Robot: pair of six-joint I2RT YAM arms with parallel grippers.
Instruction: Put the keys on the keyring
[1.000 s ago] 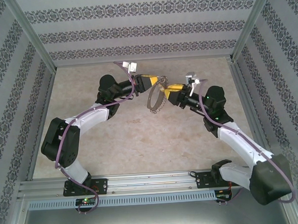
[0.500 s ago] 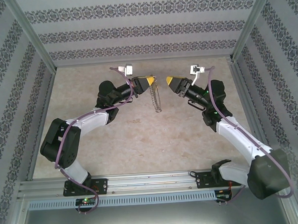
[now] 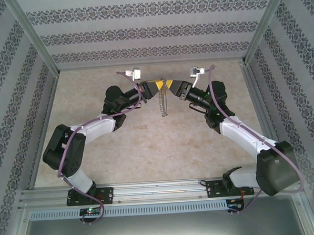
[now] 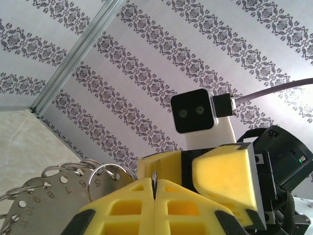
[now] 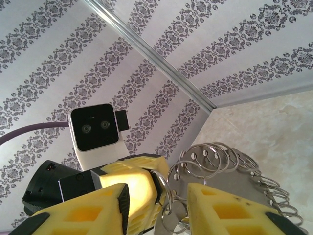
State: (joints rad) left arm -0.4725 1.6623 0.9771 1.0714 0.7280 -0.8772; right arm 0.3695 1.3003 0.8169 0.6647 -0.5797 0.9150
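Note:
The keyring [image 3: 163,104] hangs edge-on over the table's far middle, a thin hoop fringed with small split rings, with numbers stamped on the flat hoop itself. My left gripper [image 3: 159,86] holds its top. In the left wrist view the left gripper [image 4: 154,188] is shut, with a thin metal sliver pinched between the yellow pads. My right gripper [image 3: 170,84] meets it tip to tip from the right. In the right wrist view its jaws [image 5: 157,196] stand apart around a split ring of the keyring [image 5: 230,164], close to the left gripper's fingers [image 5: 134,178]. No keys are in sight.
Patterned walls [image 3: 152,33] enclose the beige table [image 3: 148,149] on three sides, with metal posts at the corners. Both arms reach up and inward from the rail at the near edge [image 3: 161,193]. Each wrist camera faces the other's camera module [image 4: 195,110].
The right gripper swung away, then came back left to meet the left gripper's tips, its jaws narrowing a little. The keyring turned from broadside to hanging edge-on under the left gripper.

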